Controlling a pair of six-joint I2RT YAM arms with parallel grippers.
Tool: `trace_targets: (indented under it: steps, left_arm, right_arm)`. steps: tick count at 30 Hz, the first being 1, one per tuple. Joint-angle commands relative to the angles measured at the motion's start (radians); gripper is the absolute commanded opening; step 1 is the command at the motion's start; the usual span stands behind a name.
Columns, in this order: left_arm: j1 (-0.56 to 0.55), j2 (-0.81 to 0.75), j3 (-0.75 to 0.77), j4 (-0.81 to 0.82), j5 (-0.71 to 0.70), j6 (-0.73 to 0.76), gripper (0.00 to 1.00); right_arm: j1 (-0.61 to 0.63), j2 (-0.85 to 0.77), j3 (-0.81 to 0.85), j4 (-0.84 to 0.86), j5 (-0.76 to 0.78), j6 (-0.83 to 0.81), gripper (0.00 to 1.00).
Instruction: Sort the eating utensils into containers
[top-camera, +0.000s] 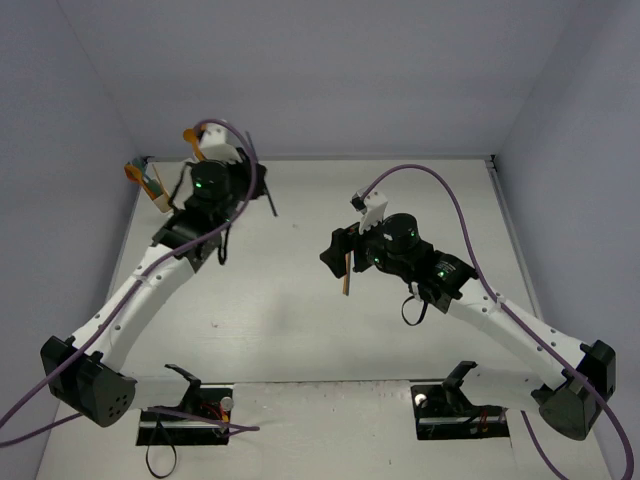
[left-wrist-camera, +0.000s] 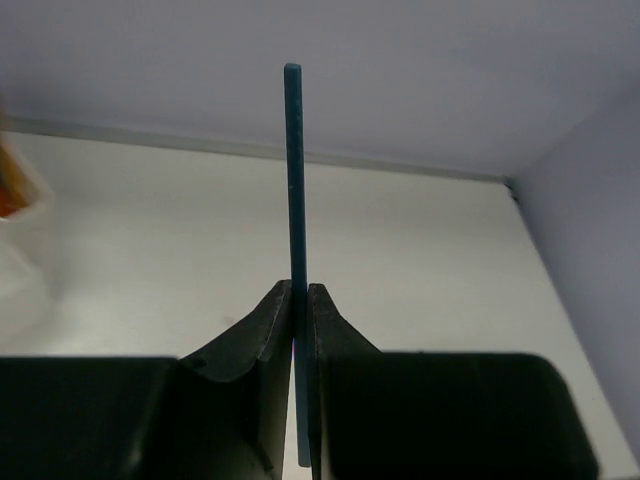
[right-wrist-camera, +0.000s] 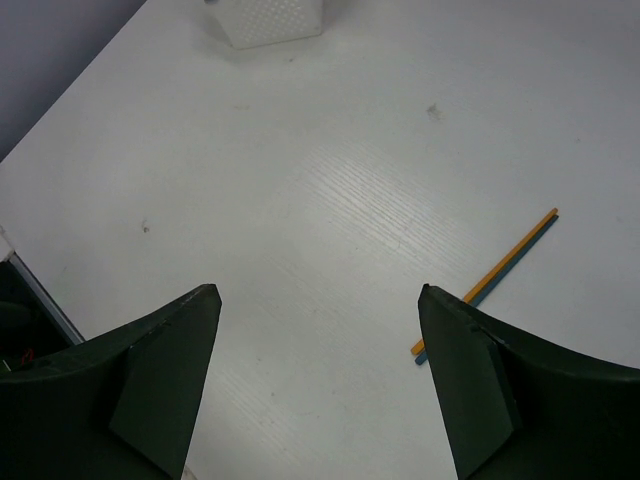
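My left gripper (left-wrist-camera: 300, 300) is shut on a thin teal-blue utensil (left-wrist-camera: 292, 190) that stands straight up between its jaws. In the top view this gripper (top-camera: 252, 186) is at the far left of the table, and the dark utensil (top-camera: 270, 202) sticks out of it. The white containers (top-camera: 155, 190) stand just left of it with orange utensils (top-camera: 133, 171) in them. My right gripper (right-wrist-camera: 318, 300) is open and empty above the table's middle (top-camera: 336, 256). An orange utensil (right-wrist-camera: 500, 265) and a blue one (right-wrist-camera: 520, 252) lie side by side on the table beneath it, toward the front.
One corner of the white containers (right-wrist-camera: 268, 22) shows at the top of the right wrist view. The back wall and the right wall close off the table. A purple cable (top-camera: 440, 185) loops over each arm.
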Motion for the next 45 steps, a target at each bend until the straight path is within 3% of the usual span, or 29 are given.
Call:
trace_targets:
  steps: [1, 10, 16, 23, 36, 40, 45]
  left_arm:
    - [0.244, -0.063, 0.023, 0.051, -0.021, 0.175, 0.0]
    - [0.558, 0.072, 0.073, 0.213, -0.02, 0.37, 0.0]
    - [0.667, 0.23, 0.099, 0.344, -0.006, 0.41, 0.0]
    - [0.691, 0.358, 0.105, 0.447, 0.002, 0.404, 0.0]
    - [0.692, 0.403, -0.043, 0.599, -0.014, 0.343, 0.01]
    - [0.692, 0.402, -0.078, 0.603, 0.002, 0.322, 0.09]
    - [0.692, 0.333, -0.113, 0.6, -0.012, 0.328, 0.4]
  right_arm:
    - [-0.012, 0.022, 0.022, 0.069, 0.021, -0.005, 0.78]
    - [-0.06, 0.046, 0.005, 0.069, -0.046, -0.011, 0.78]
    - [-0.145, 0.037, -0.015, 0.067, -0.106, -0.004, 0.78]
    - [-0.175, 0.039, -0.026, 0.059, -0.122, -0.004, 0.78]
    - [-0.181, 0.043, -0.039, 0.047, -0.11, -0.003, 0.78]
    - [-0.181, 0.041, -0.046, 0.044, -0.108, -0.002, 0.78]
    - [-0.181, 0.037, -0.051, 0.038, -0.084, 0.008, 0.78]
